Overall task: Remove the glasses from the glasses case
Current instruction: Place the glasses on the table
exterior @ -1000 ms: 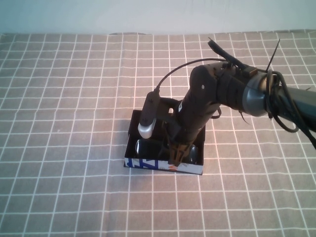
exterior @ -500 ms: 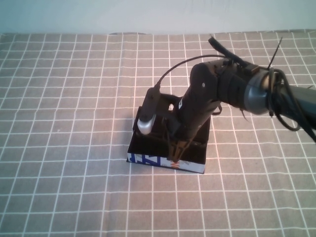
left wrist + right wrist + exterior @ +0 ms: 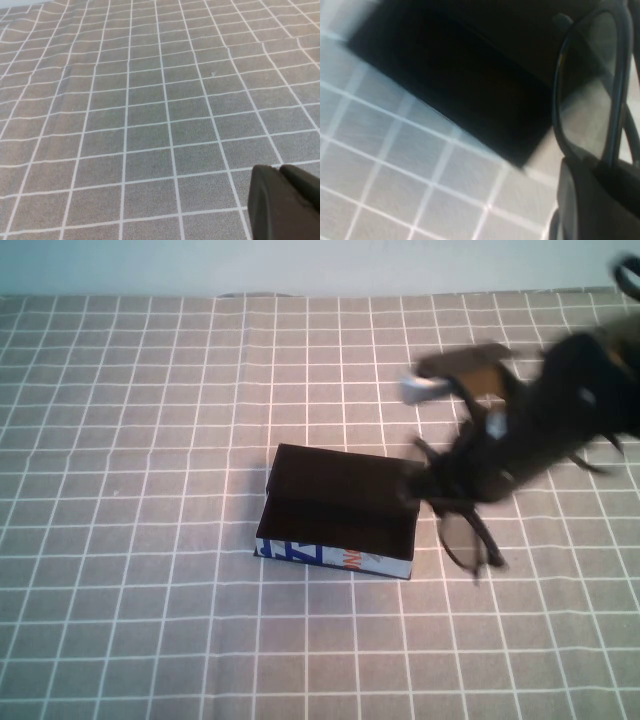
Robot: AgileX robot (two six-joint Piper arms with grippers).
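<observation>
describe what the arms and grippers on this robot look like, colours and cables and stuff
The right arm at the table's right is black and bulky, blurred here, with a whitish tip on a brownish attachment and thin dark cable loops. The right gripper is dark. Of the left gripper, over bare cloth, only a smooth black rounded finger shows.

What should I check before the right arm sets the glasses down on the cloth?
1. Glasses out of the glasses case: ok.
2. Right tool shut on the glasses, beside the case's right end: ok.
3. Glasses hanging level: not ok, tilted.
4. Case open and flat on the checked tablecloth: ok.
5. Left tool away from the case, over bare cloth: ok; its fingers: cannot tell.
</observation>
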